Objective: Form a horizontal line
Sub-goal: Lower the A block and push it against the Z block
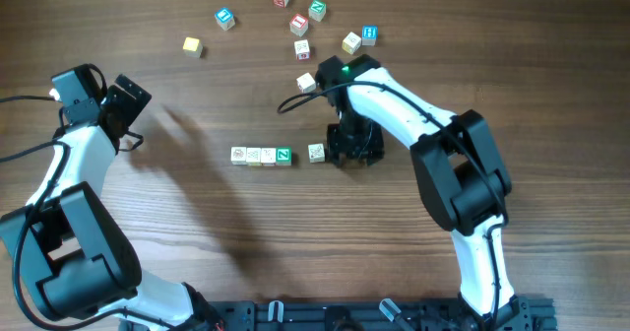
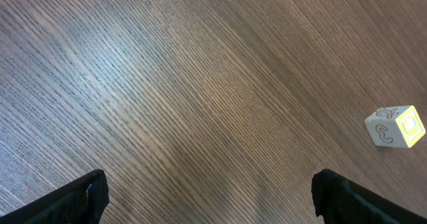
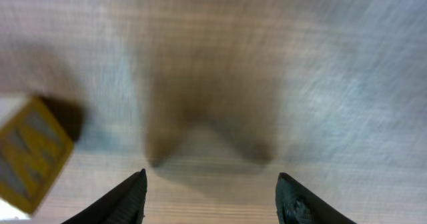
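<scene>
The row of tiny wooden letter cubes (image 1: 261, 156) mid-frame looks light, stiff, skiddy: pinch opposite faces. Right gripper (image 3: 212, 177) stands parted, empty; left gripper (image 2: 210, 177) wide.

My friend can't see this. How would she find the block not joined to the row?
In the middle of the wooden table, four blocks sit touching in a row. Past its green end, across a gap, one cream block stands alone beside the right arm's black claw, level with the row, unlike the scattered blocks farther back.
</scene>
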### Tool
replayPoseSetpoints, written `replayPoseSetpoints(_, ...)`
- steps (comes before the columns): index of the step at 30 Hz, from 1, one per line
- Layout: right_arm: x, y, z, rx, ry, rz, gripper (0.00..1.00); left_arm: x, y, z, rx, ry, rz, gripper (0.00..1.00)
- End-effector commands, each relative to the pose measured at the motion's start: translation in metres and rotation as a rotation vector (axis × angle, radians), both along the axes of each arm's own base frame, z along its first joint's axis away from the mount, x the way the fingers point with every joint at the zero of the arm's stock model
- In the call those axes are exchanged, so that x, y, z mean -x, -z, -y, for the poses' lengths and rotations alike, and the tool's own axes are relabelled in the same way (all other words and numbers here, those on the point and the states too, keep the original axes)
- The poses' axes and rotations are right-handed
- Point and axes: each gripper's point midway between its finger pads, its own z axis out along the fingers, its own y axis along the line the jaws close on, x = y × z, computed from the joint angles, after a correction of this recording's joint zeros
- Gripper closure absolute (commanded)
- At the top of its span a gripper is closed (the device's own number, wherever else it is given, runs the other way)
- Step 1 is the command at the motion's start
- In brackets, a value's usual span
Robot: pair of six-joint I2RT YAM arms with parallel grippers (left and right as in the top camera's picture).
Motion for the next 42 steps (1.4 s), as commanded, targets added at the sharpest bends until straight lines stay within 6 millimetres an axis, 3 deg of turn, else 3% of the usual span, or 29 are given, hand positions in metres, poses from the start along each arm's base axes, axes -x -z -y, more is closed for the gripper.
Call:
replayPoseSetpoints(1,-0.008,0.01,0.006,-0.001,0.006,0.005,0.44,-0.002,-0.001,-0.004,-0.007,-0.007,0.001,0.0)
replayPoseSetpoints(2,-0.012,0.011,0.004,-0.012,0.007,0.024,0.5,-0.002,-0.001,-0.004,-0.007,-0.007,0.001,0.0)
replayPoseSetpoints(3,-0.016,0.011,0.002,-0.021,0.007,0.039,0.63,-0.002,-0.001,-0.004,-0.007,-0.007,0.001,0.0)
replayPoseSetpoints(5,-0.02,0.012,0.0,-0.03,0.008,0.055,0.75,-0.002,-0.001,-0.004,-0.007,-0.007,0.001,0.0)
replayPoseSetpoints(10,-0.021,0.012,-0.011,-0.087,0.017,0.052,0.9,-0.002,-0.001,-0.004,-0.007,-0.007,0.001,0.0)
replayPoseSetpoints(15,-0.02,0.007,-0.04,-0.244,0.041,0.021,0.9,-0.002,-0.001,-0.004,-0.007,-0.007,0.001,0.0)
replayPoseSetpoints(42,-0.019,0.007,-0.065,-0.261,0.128,0.04,0.93,-0.001,-0.001,-0.004,-0.007,-0.007,0.001,0.0)
